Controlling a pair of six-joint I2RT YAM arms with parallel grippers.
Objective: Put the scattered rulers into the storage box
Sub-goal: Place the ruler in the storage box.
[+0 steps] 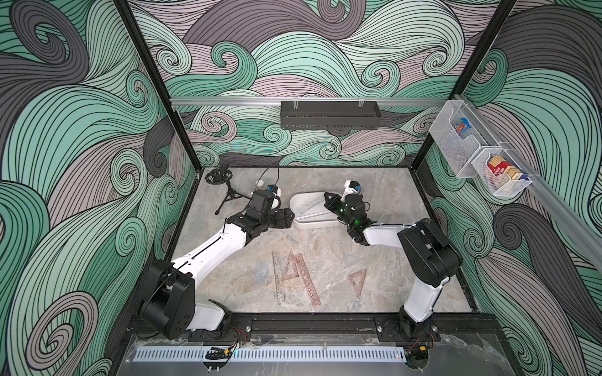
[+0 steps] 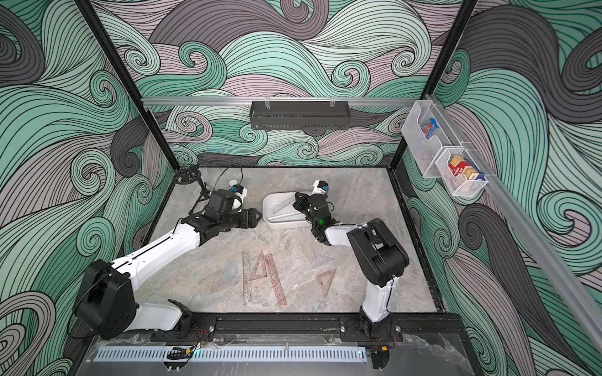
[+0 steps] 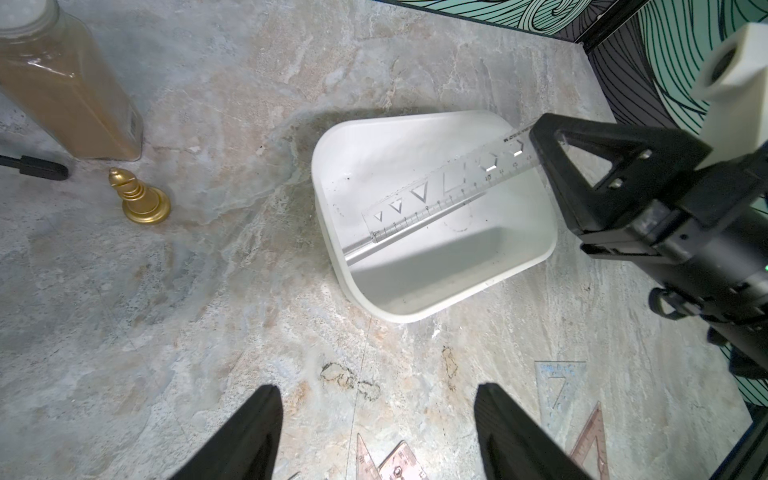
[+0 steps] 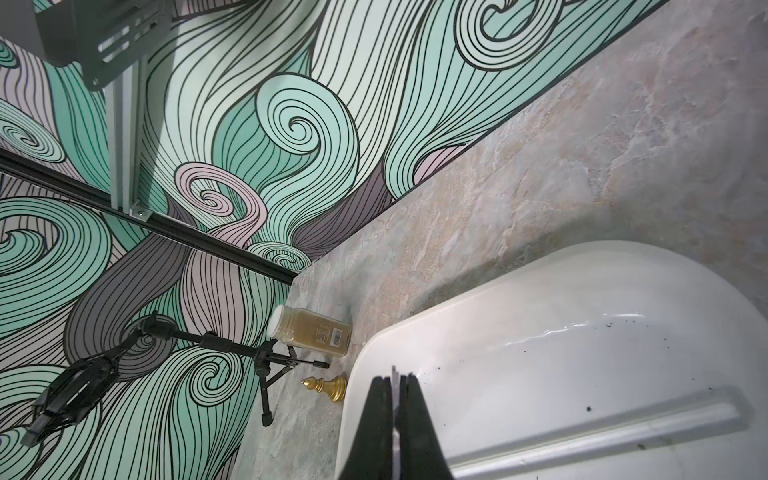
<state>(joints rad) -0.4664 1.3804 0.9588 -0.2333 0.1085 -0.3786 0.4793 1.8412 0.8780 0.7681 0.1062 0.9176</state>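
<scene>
The white storage box [image 1: 301, 203] [image 2: 273, 205] [image 3: 415, 307] [image 4: 582, 332] stands at mid table. My right gripper [image 1: 325, 195] [image 2: 296, 196] [image 3: 537, 135] [image 4: 395, 380] is shut on one end of a clear straight ruler [image 1: 309, 205] [image 2: 283, 205] [image 3: 436, 199]; the ruler slants down into the box. My left gripper [image 1: 292, 216] [image 2: 260, 216] [image 3: 374, 395] is open and empty, just left of the box. Nearer the front lie two pinkish straight rulers [image 1: 306, 280] [image 1: 279, 276], a pinkish set square [image 1: 291, 267], a small pinkish one [image 1: 357, 280] and a clear one [image 1: 353, 258] [image 3: 559, 386].
A spice jar [image 3: 75, 91] [image 4: 311, 332], a gold chess piece [image 3: 139, 199] [image 4: 328, 386] and a small black tripod [image 1: 224, 185] stand at the back left. A black perforated tray [image 1: 329, 115] hangs on the back wall, white mesh baskets [image 1: 479, 156] on the right wall.
</scene>
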